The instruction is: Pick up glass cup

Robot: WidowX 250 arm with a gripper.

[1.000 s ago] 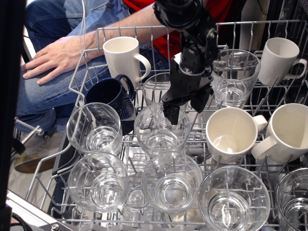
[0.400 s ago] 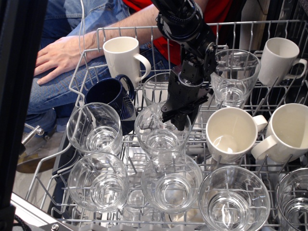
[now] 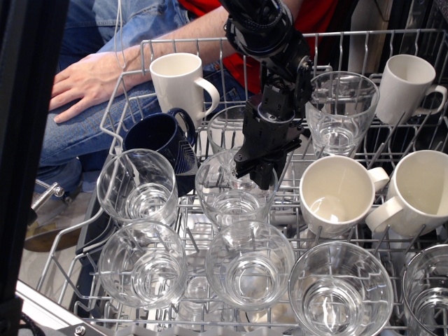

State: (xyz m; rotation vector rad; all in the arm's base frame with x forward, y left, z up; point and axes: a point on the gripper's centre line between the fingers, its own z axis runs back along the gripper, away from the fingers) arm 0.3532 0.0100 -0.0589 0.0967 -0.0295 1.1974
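Observation:
The glass cup (image 3: pixel 231 199) is a clear tumbler standing upright in the middle of the wire dish rack (image 3: pixel 124 94), one of several alike. My black gripper (image 3: pixel 257 175) reaches down from above. Its two fingers are drawn together over the cup's far right rim, one inside and one outside the wall. The cup still sits among the rack's wires. Part of its far rim is hidden by the fingers.
More clear glasses stand close by at left (image 3: pixel 137 185), front (image 3: pixel 250 264) and back right (image 3: pixel 343 112). White mugs (image 3: pixel 338 196) (image 3: pixel 178 84) and a navy mug (image 3: pixel 161 143) are nearby. A person's hand (image 3: pixel 91 80) rests behind the rack.
The fingers were spread wide above the cup a second ago. They have since come down and closed on its far rim. The cup has barely moved.

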